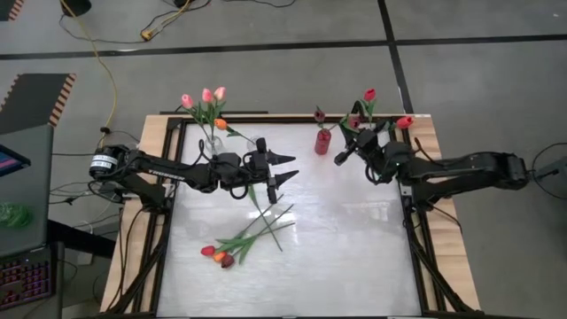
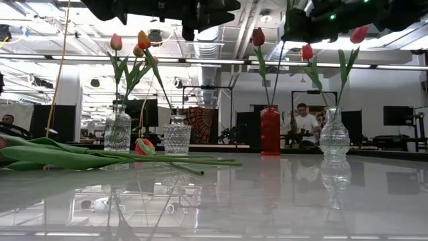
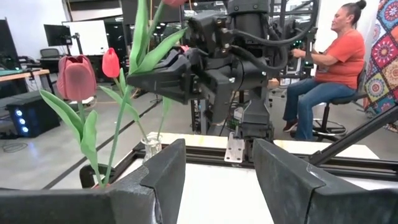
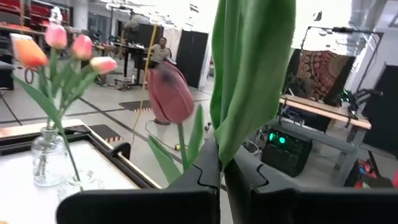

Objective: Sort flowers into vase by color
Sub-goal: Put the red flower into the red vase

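Note:
My right gripper [image 1: 340,158] hovers near the far edge, beside the red vase [image 1: 322,140], and is shut on a tulip [image 3: 148,50] whose head runs off the picture's top. The red vase holds a dark maroon tulip [image 4: 169,93]. A clear vase [image 2: 334,134] at the far right carries red tulips [image 2: 307,51]. A clear vase [image 2: 118,130] at the far left carries pink ones [image 1: 208,96]. Several tulips [image 1: 244,241] lie flat on the table near the front. My left gripper [image 1: 289,168] stands open above the table's middle, touching nothing. My right gripper pinches the tulip's green leaf and stem [image 4: 219,146] between its two fingers, well below the head. The fingers come in about level from the table's right and lie across the stem. The tulip stands upright, lifted off the table, its lower stem [image 3: 164,118] hanging below the fingers.
A cut-glass vase [image 2: 177,137] holding an orange tulip stands beside the left clear vase. A raised wooden and metal frame [image 1: 266,116] runs round the white tabletop. One person sits beyond the table's right side [image 3: 329,68]; another [image 2: 304,120] sits far back.

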Tool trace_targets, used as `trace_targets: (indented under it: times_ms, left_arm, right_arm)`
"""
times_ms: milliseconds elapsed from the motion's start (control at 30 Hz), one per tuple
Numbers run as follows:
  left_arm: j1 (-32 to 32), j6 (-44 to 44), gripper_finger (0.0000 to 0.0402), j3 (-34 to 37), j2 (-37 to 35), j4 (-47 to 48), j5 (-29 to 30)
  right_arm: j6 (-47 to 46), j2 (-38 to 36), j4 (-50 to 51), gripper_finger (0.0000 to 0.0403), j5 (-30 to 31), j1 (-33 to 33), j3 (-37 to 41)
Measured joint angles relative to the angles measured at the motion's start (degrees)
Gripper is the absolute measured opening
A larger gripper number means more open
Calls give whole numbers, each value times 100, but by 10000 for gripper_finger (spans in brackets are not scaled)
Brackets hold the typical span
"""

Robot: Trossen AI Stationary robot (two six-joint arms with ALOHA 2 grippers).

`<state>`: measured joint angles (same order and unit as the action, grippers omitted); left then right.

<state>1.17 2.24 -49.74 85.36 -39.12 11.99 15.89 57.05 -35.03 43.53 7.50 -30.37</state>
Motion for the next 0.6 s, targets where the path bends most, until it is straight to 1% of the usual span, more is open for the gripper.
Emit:
trace_targets:
  times_ms: [200,333,600]
  left_arm:
    - [-1,-11,176,0,0,94,11]
    - [0,-5,176,0,0,111,31]
    - [0,4,176,0,0,113,39]
  right_arm:
    - [-272,259,-9,39,-2,243,0]
    - [-298,463,-13,44,-13,355,0]
    - [-296,727,50,51,-11,397,0]
